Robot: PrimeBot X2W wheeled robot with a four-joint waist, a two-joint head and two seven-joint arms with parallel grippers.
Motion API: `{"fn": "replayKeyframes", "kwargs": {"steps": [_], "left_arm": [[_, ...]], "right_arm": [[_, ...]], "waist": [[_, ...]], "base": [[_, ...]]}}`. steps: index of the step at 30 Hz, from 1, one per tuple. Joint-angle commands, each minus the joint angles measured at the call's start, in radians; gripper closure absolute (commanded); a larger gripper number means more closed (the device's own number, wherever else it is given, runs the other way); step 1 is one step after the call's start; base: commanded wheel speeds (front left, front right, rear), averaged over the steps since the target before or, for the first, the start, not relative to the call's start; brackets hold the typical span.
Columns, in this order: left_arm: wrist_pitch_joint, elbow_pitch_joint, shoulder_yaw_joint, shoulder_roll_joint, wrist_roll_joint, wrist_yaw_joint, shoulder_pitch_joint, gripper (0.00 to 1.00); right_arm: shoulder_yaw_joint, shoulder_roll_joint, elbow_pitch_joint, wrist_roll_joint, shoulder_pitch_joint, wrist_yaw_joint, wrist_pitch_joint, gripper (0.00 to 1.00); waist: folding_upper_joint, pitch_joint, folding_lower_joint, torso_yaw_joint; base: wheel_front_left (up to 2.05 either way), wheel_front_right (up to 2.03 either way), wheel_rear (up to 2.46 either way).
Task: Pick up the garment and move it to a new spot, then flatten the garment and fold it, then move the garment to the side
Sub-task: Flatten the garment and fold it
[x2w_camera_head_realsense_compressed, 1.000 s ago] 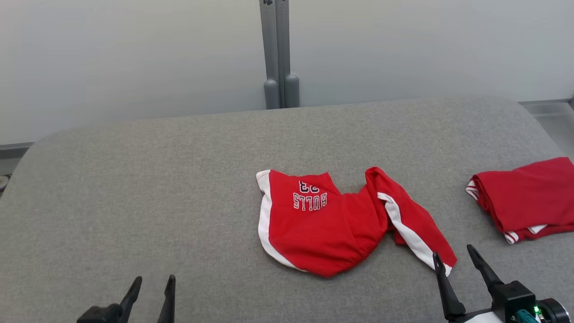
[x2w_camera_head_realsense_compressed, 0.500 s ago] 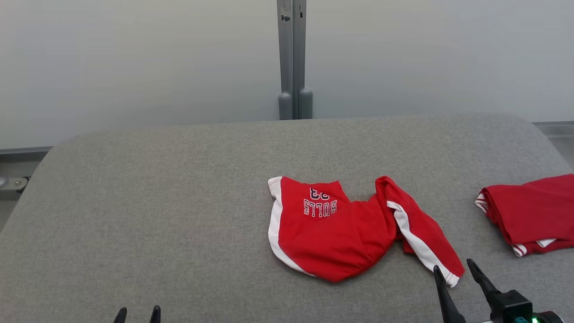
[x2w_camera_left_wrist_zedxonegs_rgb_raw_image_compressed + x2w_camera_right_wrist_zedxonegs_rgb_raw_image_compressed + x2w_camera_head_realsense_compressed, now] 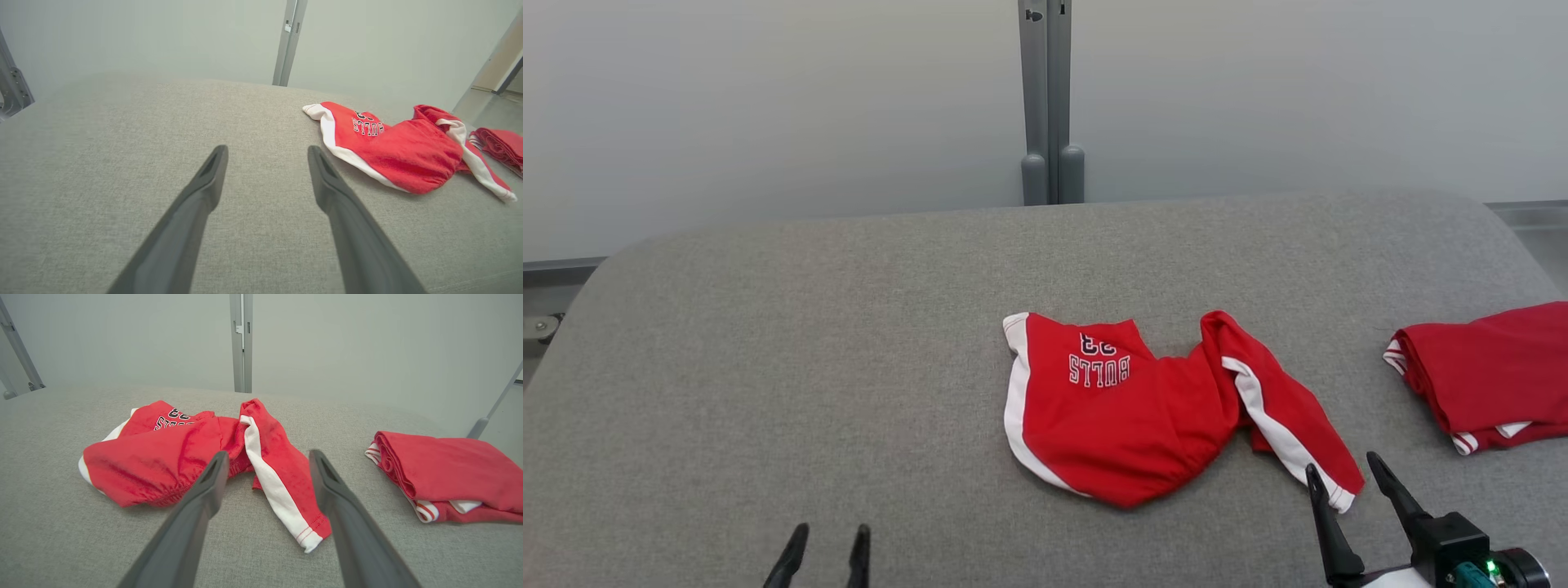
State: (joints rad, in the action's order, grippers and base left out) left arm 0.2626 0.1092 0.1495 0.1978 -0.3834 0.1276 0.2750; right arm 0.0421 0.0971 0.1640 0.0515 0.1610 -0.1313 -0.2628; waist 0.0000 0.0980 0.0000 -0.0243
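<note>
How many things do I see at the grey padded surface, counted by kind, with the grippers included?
Crumpled red Bulls shorts: 1
Folded red garment: 1
Open grippers: 2 (left gripper, right gripper)
Total: 4

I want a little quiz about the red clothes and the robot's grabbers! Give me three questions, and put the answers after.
1. True or false: the right gripper is holding the crumpled red shorts.
2. Which is nearest the right gripper's fingertips? A) the white-striped leg end of the crumpled shorts B) the folded red garment C) the grey post by the wall
3. Fill in: the word printed on the crumpled shorts is ____.

Key
1. False: its jaws are open and hold nothing.
2. A
3. BULLS (upside down in the head view)
</note>
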Motion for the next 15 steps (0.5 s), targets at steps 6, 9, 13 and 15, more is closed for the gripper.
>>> {"fn": "replayKeyframes", "kwargs": {"steps": [6,9,13,15], "left_arm": [[-0.006,-0.002,0.228,-0.010,0.017,0.004,-0.170,0.00],[-0.055,0.027,0.349,-0.024,0.013,0.004,-0.270,0.00],[-0.122,0.095,0.467,-0.056,-0.012,0.003,-0.394,0.00],[-0.136,0.113,0.494,-0.066,-0.026,0.003,-0.421,0.00]], "right_arm": [[0.006,0.009,-0.032,-0.001,-0.041,0.001,-0.002,0.00],[0.006,0.010,-0.039,-0.003,-0.054,0.001,-0.003,0.00],[0.012,0.004,-0.045,-0.004,-0.074,0.001,-0.003,0.00],[0.008,0.003,-0.047,-0.004,-0.080,0.001,-0.002,0.00]], "waist": [[0.0000,-0.060,0.0000,0.054],[0.0000,-0.089,0.0000,0.083],[0.0000,-0.128,0.0000,0.133],[0.0000,-0.141,0.0000,0.145]], "base": [[0.00,0.00,0.00],[0.00,0.00,0.00],[0.00,0.00,0.00],[0.00,0.00,0.00]]}}
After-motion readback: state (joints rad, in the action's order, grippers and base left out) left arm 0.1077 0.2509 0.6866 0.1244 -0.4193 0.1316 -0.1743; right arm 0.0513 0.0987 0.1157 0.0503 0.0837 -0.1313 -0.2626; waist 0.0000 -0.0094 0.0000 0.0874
